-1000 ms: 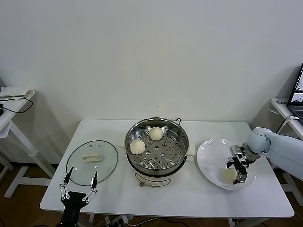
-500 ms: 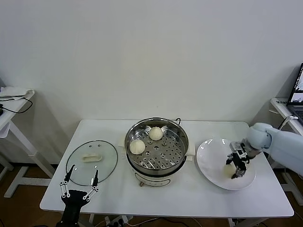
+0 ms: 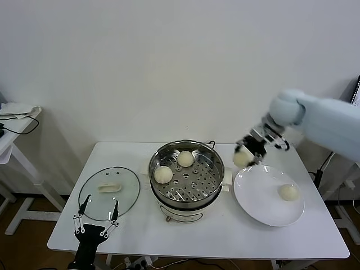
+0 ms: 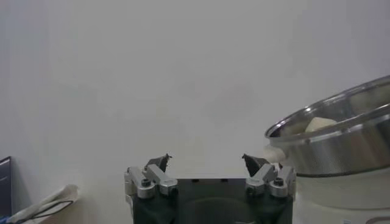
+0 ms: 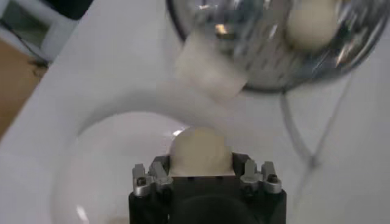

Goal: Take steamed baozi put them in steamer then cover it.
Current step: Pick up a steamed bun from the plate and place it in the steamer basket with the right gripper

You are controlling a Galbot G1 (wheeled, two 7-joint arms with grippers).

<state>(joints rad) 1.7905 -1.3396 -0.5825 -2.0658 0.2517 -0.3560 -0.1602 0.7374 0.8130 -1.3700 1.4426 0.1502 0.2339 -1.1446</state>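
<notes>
My right gripper is shut on a cream-white baozi, holding it in the air between the steamer and the white plate. Two baozi lie on the steamer's perforated floor. Another baozi rests on the plate. In the right wrist view the held bun sits between the jaws, with the steamer beyond it. My left gripper hangs open at the table's front left, near the glass lid.
The round glass lid with its white handle lies flat on the white table, left of the steamer. A side table stands far left, another at the far right edge.
My right gripper shut on a baozi on the plate, lifted it and carried it up and left toward the steamer. The left arm stayed put.
</notes>
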